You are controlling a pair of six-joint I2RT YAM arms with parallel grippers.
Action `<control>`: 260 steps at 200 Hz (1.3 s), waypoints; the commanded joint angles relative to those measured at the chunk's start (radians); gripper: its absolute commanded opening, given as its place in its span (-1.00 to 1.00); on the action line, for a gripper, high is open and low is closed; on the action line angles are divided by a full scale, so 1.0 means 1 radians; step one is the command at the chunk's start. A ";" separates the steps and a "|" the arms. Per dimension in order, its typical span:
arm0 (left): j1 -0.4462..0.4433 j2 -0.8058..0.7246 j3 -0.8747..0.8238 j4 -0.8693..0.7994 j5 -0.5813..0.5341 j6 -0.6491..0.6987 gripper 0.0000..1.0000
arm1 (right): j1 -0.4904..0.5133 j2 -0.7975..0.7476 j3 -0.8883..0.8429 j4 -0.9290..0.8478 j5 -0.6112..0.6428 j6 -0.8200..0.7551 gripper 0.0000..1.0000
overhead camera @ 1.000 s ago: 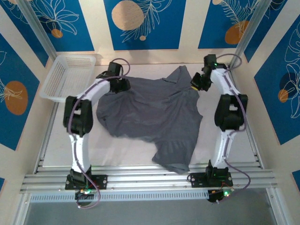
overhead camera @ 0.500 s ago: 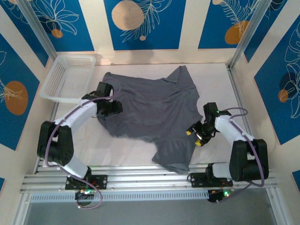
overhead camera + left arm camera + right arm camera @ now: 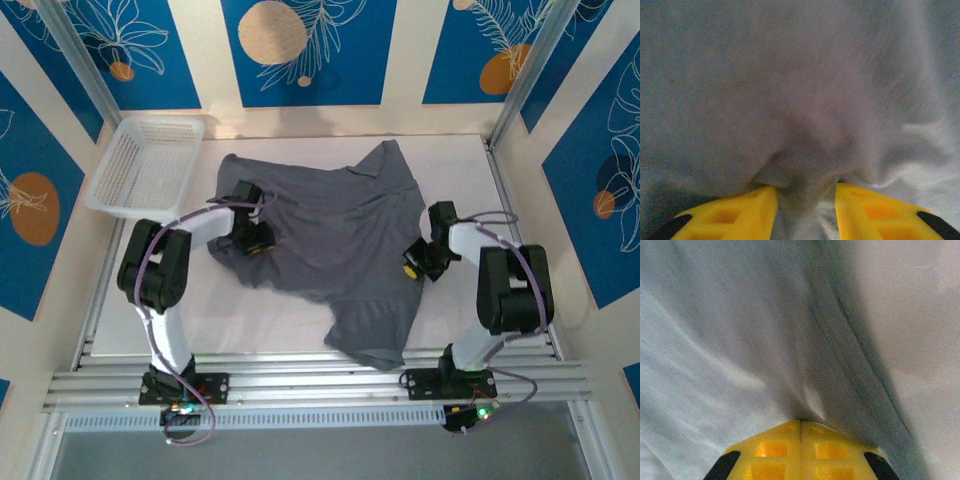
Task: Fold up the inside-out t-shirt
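One grip: left gripper point(image 3: 805, 200) is still part open on the t-shirt point(image 3: 330, 240) at 9 o'clock, right gripper point(image 3: 801, 425) clenches its 3 o'clock hem; thin pinches may slip when lifted.

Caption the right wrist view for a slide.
Right gripper shut on a fold of the slate-grey cotton t-shirt.

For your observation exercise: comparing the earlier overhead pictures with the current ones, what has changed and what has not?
Both arms swung down from the far edge. The right gripper shut on the t-shirt's right edge; the left gripper is still part open around a fold. The basket stayed put.
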 commanded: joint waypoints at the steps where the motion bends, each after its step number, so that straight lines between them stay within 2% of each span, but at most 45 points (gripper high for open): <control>1: 0.000 0.113 0.069 0.037 -0.006 -0.005 -0.29 | -0.016 0.095 0.100 0.030 0.043 -0.011 -1.00; 24: 0.016 0.185 0.184 0.021 0.003 0.010 -0.28 | -0.026 0.194 0.201 0.041 0.053 -0.020 -1.00; 42: 0.027 0.222 0.291 -0.017 0.010 0.046 -0.25 | -0.038 0.268 0.322 0.012 0.065 -0.084 -1.00; 56: 0.035 0.212 0.356 -0.051 0.014 0.071 -0.19 | -0.055 0.299 0.411 -0.054 0.081 -0.134 -1.00; 70: 0.042 0.163 0.385 -0.083 0.017 0.082 -0.11 | -0.076 0.260 0.449 -0.103 0.079 -0.162 -1.00; 92: 0.053 0.020 0.336 -0.136 -0.006 0.087 -0.06 | -0.101 0.055 0.349 -0.123 0.058 -0.162 -0.82; 117: 0.070 -0.167 0.145 -0.167 -0.065 0.058 -0.08 | -0.084 -0.295 0.085 -0.196 0.113 -0.106 -0.69; 147: 0.129 -0.369 -0.121 -0.141 -0.034 0.013 -0.13 | -0.074 -0.715 -0.168 -0.442 0.158 0.011 -0.35; 164: 0.144 -0.456 -0.224 -0.140 -0.016 0.000 -0.14 | -0.071 -0.829 -0.250 -0.552 0.124 0.052 -0.19; 174: 0.143 -0.485 -0.263 -0.139 0.002 -0.001 -0.14 | -0.042 -0.823 -0.262 -0.564 0.099 0.080 -0.07; 197: 0.142 -0.497 -0.312 -0.115 0.043 -0.014 -0.13 | 0.061 -0.694 -0.243 -0.541 0.131 0.160 0.12; 221: 0.130 -0.474 -0.289 -0.098 0.139 0.034 -0.15 | 0.107 -0.579 -0.278 -0.385 0.111 0.177 0.14; 243: 0.092 -0.469 -0.270 -0.134 0.152 0.072 -0.14 | 0.103 -0.494 -0.288 -0.266 0.092 0.169 0.10; 260: 0.085 -0.473 -0.302 -0.152 0.126 0.037 -0.10 | 0.081 -0.433 -0.290 -0.214 0.047 0.151 -0.18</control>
